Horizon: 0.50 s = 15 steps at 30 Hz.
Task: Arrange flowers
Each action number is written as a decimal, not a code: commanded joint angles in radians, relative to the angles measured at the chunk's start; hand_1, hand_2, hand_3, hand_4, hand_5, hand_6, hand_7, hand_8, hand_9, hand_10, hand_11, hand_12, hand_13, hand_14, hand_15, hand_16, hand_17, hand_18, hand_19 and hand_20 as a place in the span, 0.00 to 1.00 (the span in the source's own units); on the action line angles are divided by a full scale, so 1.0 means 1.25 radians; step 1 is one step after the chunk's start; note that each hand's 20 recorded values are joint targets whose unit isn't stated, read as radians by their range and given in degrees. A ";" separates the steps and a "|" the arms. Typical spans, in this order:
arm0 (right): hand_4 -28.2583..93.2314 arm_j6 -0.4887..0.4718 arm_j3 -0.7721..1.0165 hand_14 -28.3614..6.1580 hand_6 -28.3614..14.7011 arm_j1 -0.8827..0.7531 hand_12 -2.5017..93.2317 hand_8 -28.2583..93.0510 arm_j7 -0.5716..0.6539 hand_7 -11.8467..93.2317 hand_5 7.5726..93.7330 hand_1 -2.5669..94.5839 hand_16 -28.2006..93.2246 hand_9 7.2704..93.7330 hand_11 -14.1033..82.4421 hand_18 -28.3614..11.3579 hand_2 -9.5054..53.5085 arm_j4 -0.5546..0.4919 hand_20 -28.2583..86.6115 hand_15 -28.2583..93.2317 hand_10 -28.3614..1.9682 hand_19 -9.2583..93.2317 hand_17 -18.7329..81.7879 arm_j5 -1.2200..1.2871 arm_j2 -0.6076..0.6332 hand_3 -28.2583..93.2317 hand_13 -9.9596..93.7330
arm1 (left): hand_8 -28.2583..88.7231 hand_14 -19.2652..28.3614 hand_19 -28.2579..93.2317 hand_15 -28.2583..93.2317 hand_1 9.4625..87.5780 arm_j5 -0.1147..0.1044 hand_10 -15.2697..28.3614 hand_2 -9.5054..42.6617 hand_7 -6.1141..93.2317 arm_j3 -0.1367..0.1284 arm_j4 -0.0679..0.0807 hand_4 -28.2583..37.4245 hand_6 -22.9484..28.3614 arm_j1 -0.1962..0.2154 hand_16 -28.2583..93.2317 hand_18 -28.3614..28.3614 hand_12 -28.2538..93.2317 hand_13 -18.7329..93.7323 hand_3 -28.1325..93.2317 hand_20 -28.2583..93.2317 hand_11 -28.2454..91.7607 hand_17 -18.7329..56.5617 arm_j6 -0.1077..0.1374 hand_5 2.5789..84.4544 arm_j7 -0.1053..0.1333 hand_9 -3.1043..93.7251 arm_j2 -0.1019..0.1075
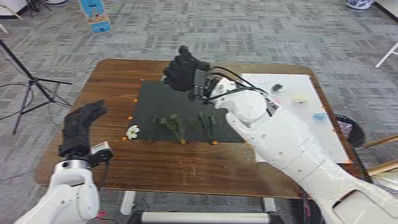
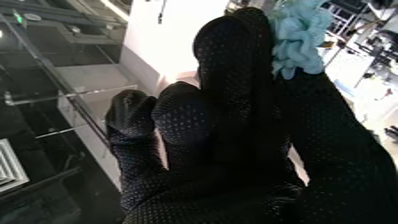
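While L hand (image 1: 78,125) hangs relaxed at left, R hand (image 1: 184,72)'s pinching blue flwr (image 2: 300,37) toward table (image 1: 115,87)'s far side.

Brown wooden table (image 1: 133,170): dark mat (image 1: 155,105) lay mid-table; white sheet (image 1: 315,137) lay right, running far to near; small orange pieces (image 1: 124,138) edged mat.

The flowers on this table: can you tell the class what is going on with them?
The robot's right hand is raised over the far part of the table, pinching a pale blue flower. Green stems lie on the dark mat, with a white flower at its left edge. More blossoms lie on the white sheet to the right. The left hand holds nothing.
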 commanded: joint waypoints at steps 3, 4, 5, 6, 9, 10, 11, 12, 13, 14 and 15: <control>0.04 0.016 0.059 0.46 0.73 -0.062 0.38 0.27 -0.085 0.39 0.78 0.53 0.60 0.85 0.57 0.11 0.29 0.065 0.83 0.85 0.57 0.91 0.52 -0.161 -0.130 0.68 0.77 | 0.16 0.65 0.27 0.33 0.18 0.003 0.67 0.71 0.22 0.010 -0.013 0.00 0.53 -0.010 0.20 0.60 0.30 0.50 0.81 0.37 0.39 0.38 0.021 0.59 -0.010 0.57 -0.011; 0.04 0.011 0.067 0.46 0.73 -0.063 0.38 0.28 -0.098 0.39 0.78 0.53 0.61 0.85 0.57 0.11 0.29 0.069 0.83 0.85 0.57 0.91 0.52 -0.184 -0.139 0.68 0.77 | 0.16 0.65 0.27 0.33 0.18 0.003 0.67 0.71 0.21 0.013 -0.013 0.00 0.53 -0.014 0.20 0.60 0.30 0.50 0.81 0.37 0.39 0.38 0.032 0.59 -0.016 0.57 -0.010; 0.04 0.004 0.084 0.46 0.73 -0.067 0.38 0.28 -0.120 0.39 0.78 0.54 0.61 0.85 0.57 0.12 0.29 0.073 0.83 0.85 0.58 0.91 0.52 -0.213 -0.152 0.68 0.77 | 0.16 0.65 0.28 0.32 0.18 0.003 0.67 0.71 0.21 0.012 -0.013 0.00 0.53 -0.013 0.20 0.61 0.30 0.49 0.80 0.37 0.39 0.38 0.037 0.58 -0.021 0.56 -0.010; 0.04 -0.012 0.096 0.46 0.73 -0.070 0.39 0.28 -0.141 0.38 0.78 0.54 0.61 0.85 0.57 0.12 0.28 0.074 0.83 0.85 0.59 0.90 0.52 -0.233 -0.161 0.68 0.76 | 0.16 0.65 0.28 0.32 0.18 0.002 0.67 0.71 0.22 0.012 -0.012 0.00 0.53 -0.014 0.20 0.61 0.30 0.49 0.80 0.37 0.39 0.37 0.044 0.58 -0.023 0.56 -0.009; 0.04 -0.038 0.109 0.47 0.74 -0.067 0.40 0.28 -0.171 0.39 0.77 0.55 0.61 0.84 0.58 0.12 0.28 0.074 0.83 0.85 0.59 0.90 0.52 -0.252 -0.171 0.67 0.75 | 0.16 0.66 0.28 0.32 0.18 0.002 0.67 0.72 0.21 0.005 -0.016 0.00 0.53 -0.009 0.20 0.62 0.30 0.49 0.80 0.37 0.39 0.37 0.041 0.58 -0.027 0.55 -0.005; 0.04 -0.042 0.098 0.47 0.74 -0.063 0.40 0.29 -0.162 0.39 0.77 0.55 0.61 0.83 0.58 0.12 0.28 0.071 0.83 0.85 0.59 0.90 0.52 -0.244 -0.164 0.67 0.75 | 0.16 0.66 0.28 0.32 0.18 0.007 0.67 0.72 0.22 0.003 -0.016 0.00 0.53 -0.008 0.20 0.62 0.30 0.49 0.81 0.37 0.39 0.37 0.038 0.58 -0.030 0.55 -0.005; 0.04 -0.050 0.100 0.47 0.74 -0.058 0.40 0.29 -0.169 0.39 0.77 0.55 0.61 0.83 0.59 0.13 0.28 0.069 0.83 0.85 0.59 0.90 0.52 -0.244 -0.164 0.67 0.75 | 0.16 0.66 0.28 0.32 0.19 0.006 0.67 0.72 0.22 0.002 -0.016 0.00 0.53 -0.009 0.20 0.62 0.30 0.49 0.81 0.36 0.39 0.37 0.038 0.58 -0.028 0.55 -0.004; 0.04 -0.067 0.107 0.47 0.74 -0.056 0.40 0.29 -0.183 0.39 0.77 0.55 0.61 0.83 0.59 0.13 0.28 0.067 0.83 0.85 0.59 0.90 0.51 -0.248 -0.169 0.67 0.75 | 0.16 0.66 0.28 0.32 0.19 0.004 0.67 0.72 0.22 0.000 -0.018 0.00 0.53 -0.007 0.20 0.61 0.30 0.49 0.81 0.36 0.39 0.37 0.039 0.58 -0.027 0.55 -0.003; 0.04 -0.085 0.102 0.47 0.74 -0.050 0.40 0.29 -0.182 0.39 0.77 0.54 0.62 0.83 0.59 0.13 0.28 0.062 0.83 0.85 0.59 0.89 0.51 -0.245 -0.169 0.67 0.75 | 0.16 0.66 0.28 0.32 0.19 0.002 0.67 0.72 0.22 -0.002 -0.021 0.00 0.53 -0.004 0.20 0.61 0.30 0.49 0.81 0.36 0.40 0.37 0.043 0.58 -0.023 0.55 -0.002; 0.04 -0.105 0.107 0.47 0.74 -0.045 0.40 0.29 -0.192 0.39 0.77 0.54 0.62 0.83 0.59 0.13 0.28 0.060 0.83 0.85 0.59 0.89 0.51 -0.250 -0.174 0.67 0.75 | 0.16 0.66 0.28 0.32 0.19 0.005 0.67 0.72 0.22 -0.004 -0.021 0.00 0.53 -0.005 0.21 0.61 0.30 0.49 0.81 0.36 0.40 0.37 0.041 0.58 -0.026 0.55 0.000; 0.04 -0.127 0.126 0.47 0.74 -0.043 0.40 0.29 -0.225 0.39 0.77 0.54 0.62 0.83 0.59 0.13 0.28 0.063 0.83 0.85 0.59 0.89 0.51 -0.266 -0.189 0.67 0.75 | 0.16 0.66 0.29 0.32 0.19 0.005 0.67 0.72 0.22 -0.006 -0.023 0.00 0.53 -0.003 0.21 0.61 0.30 0.49 0.81 0.36 0.40 0.37 0.041 0.58 -0.024 0.55 0.001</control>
